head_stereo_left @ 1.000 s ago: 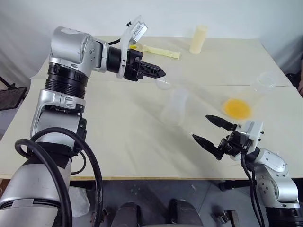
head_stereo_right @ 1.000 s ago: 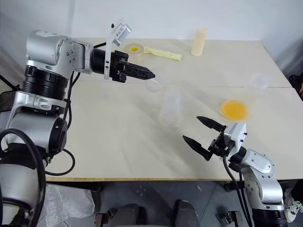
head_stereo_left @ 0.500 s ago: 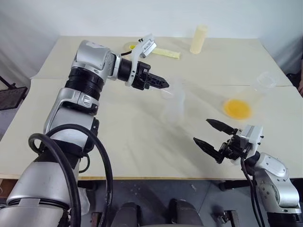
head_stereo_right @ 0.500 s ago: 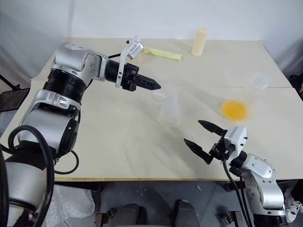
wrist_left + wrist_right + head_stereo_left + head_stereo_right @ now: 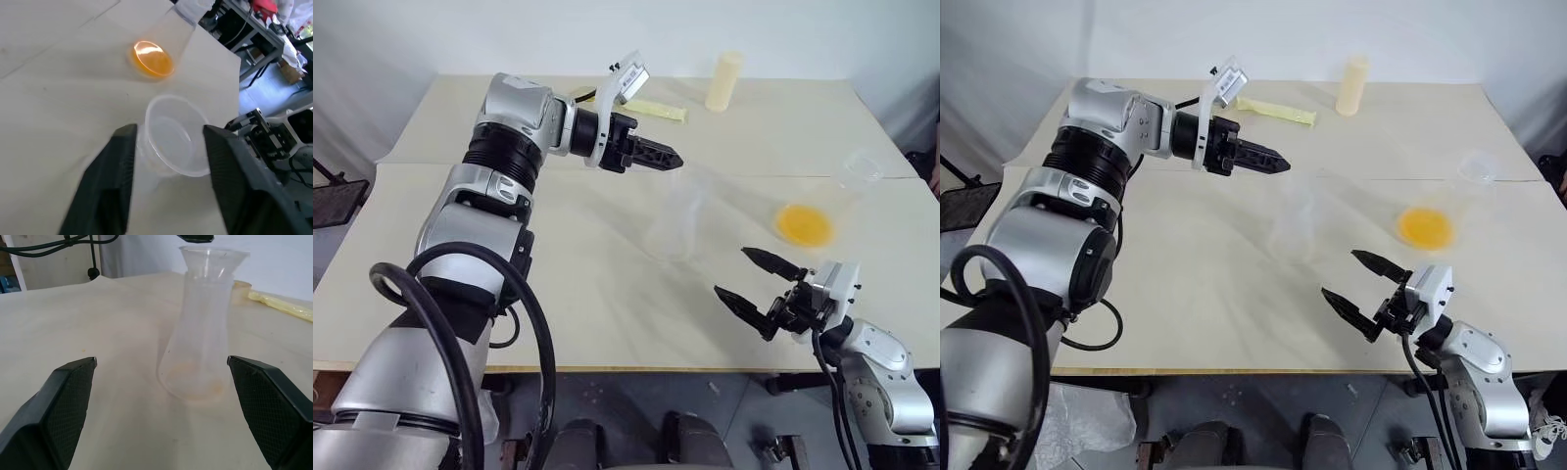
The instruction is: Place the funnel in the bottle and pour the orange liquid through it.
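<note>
The clear funnel (image 5: pixel 212 257) sits in the mouth of the frosted bottle (image 5: pixel 200 347), which stands upright mid-table (image 5: pixel 674 225). My left gripper (image 5: pixel 674 158) hovers at the funnel's rim, pointing right. In the left wrist view its fingers (image 5: pixel 120 161) stand apart on either side of the funnel (image 5: pixel 176 142), open. The orange liquid (image 5: pixel 803 224) lies at the bottom of a tall clear vessel to the right of the bottle. My right gripper (image 5: pixel 731 271) is open and empty, low over the table's near edge, facing the bottle.
A cream cylinder (image 5: pixel 724 80) stands at the back of the table, with a yellow strip (image 5: pixel 656 109) lying to its left. A seam (image 5: pixel 891 177) crosses the tabletop. Beyond the table's right edge are racks and clutter (image 5: pixel 274 29).
My left gripper carried the funnel to the right, over the bottle's mouth. The funnel now rests in the mouth and the jaws have opened. The right gripper kept still.
</note>
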`<state>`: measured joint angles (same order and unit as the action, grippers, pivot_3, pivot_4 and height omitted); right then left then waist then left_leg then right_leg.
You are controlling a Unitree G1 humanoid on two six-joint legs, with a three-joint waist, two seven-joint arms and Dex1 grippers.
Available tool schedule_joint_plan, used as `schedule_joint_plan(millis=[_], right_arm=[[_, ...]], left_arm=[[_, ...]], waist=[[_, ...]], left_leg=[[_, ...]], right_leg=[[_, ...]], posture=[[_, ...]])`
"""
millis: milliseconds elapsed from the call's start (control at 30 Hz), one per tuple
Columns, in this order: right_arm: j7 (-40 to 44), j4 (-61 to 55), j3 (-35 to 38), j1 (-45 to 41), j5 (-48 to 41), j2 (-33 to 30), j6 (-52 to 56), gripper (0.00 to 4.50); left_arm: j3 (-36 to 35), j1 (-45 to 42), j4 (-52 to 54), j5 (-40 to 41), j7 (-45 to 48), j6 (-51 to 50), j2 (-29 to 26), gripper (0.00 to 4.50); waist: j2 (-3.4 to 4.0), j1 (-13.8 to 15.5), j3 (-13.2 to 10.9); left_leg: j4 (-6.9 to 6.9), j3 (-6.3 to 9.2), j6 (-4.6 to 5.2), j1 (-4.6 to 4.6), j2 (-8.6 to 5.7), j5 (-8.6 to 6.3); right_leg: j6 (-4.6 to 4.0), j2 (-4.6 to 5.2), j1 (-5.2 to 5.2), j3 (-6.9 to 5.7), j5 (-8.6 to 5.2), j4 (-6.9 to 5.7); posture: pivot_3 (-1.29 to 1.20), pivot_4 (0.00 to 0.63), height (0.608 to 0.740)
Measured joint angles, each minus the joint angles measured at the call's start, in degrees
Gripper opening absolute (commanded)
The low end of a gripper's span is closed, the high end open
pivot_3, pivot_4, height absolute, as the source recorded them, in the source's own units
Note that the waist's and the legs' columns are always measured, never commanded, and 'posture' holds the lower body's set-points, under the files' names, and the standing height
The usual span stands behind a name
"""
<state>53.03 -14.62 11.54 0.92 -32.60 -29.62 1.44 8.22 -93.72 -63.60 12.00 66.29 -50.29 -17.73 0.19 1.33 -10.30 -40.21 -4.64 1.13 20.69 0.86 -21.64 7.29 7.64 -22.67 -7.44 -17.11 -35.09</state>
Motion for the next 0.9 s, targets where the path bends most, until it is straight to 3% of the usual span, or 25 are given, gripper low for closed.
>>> schedule_joint_plan(millis=[100,133,333,633,733,900], right_arm=[[0.0,0.0,0.1,0.0,0.0,-0.5,0.0,4.5],[0.0,0.0,0.2,0.0,0.0,-0.8,0.0,4.5],[-2.6,0.0,3.0,1.2,0.9,-1.2,-0.4,4.5],[-13.6,-2.3,10.3,6.6,3.9,0.5,-0.9,4.5],[-17.4,-2.7,12.4,8.8,5.0,1.4,-0.9,4.5],[-23.1,-3.0,16.1,10.3,5.7,2.3,0.6,4.5]], left_arm=[[-1.3,0.0,-0.1,0.0,0.0,0.1,-0.1,4.39],[-1.6,0.0,0.0,0.0,0.1,0.1,-0.3,4.45],[-3.0,3.4,9.2,0.5,3.3,0.7,-5.8,4.45],[-11.3,35.3,42.4,5.5,2.1,14.2,-12.8,4.45],[-14.0,44.6,47.9,6.9,2.4,19.6,-14.1,4.45],[-19.1,54.5,48.8,11.5,6.6,36.2,-10.9,4.45]], waist=[[0.0,0.0,0.0],[0.0,0.0,0.0],[0.01,-0.2,0.0],[0.03,-0.1,0.0],[0.03,0.1,0.0],[0.04,0.3,0.0]], left_leg=[[0.0,0.0,0.0,0.0,0.0,0.0],[0.0,0.0,0.0,0.0,0.0,0.0],[0.02,0.0,0.0,-0.01,0.03,0.0],[-0.16,0.58,0.0,-0.05,0.0,0.0],[-0.27,0.63,0.0,-0.02,-0.02,0.0],[-0.6,0.74,0.0,0.25,-0.02,-0.01]], right_leg=[[0.0,0.0,0.0,-0.01,0.0,0.0],[0.0,0.0,0.0,0.0,0.0,0.0],[0.0,0.0,-0.07,0.02,0.0,-0.09],[-0.01,0.09,-0.1,0.19,0.0,-0.47],[-0.01,0.1,-0.08,0.22,0.0,-0.5],[-0.01,0.06,-0.05,0.13,0.0,-0.46]], posture=[[0.0,0.15,0.74],[0.0,0.15,0.74],[0.0,0.15,0.74],[0.0,0.15,0.74],[0.0,0.15,0.74],[0.0,0.15,0.74]])
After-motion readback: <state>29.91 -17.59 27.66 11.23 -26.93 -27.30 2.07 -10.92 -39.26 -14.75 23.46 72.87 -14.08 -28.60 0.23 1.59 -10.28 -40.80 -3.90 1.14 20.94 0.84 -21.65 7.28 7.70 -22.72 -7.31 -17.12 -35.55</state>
